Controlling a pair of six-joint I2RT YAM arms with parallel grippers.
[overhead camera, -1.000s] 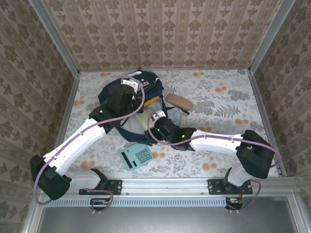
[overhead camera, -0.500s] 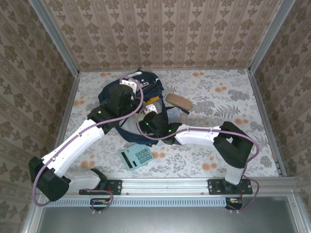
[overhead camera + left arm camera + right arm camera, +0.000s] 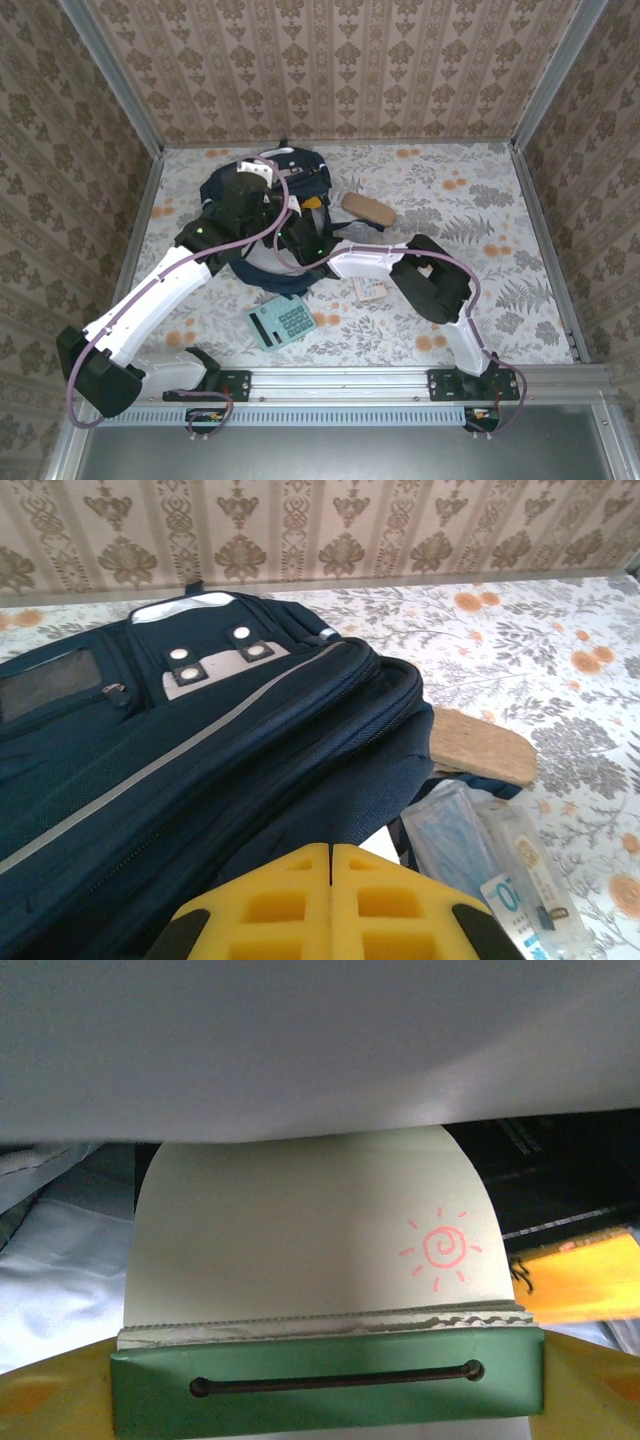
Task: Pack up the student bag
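My right pincer [image 3: 325,1405] clamps the green-spined paper notebook with a pink sun doodle [image 3: 310,1230]. My left pincer [image 3: 331,905] is pressed closed. The large navy fabric backpack [image 3: 200,770] lies left of centre on the floral table [image 3: 450,200]. I should feed the notebook in flat and slowly, so that its cover does not snag on fabric.

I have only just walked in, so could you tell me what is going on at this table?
The right gripper holds a notebook with a green spine and a red sun drawn on its cover, at the open side of the navy backpack. The left gripper is shut, close against the backpack. A calculator and a brown case lie on the table outside it.
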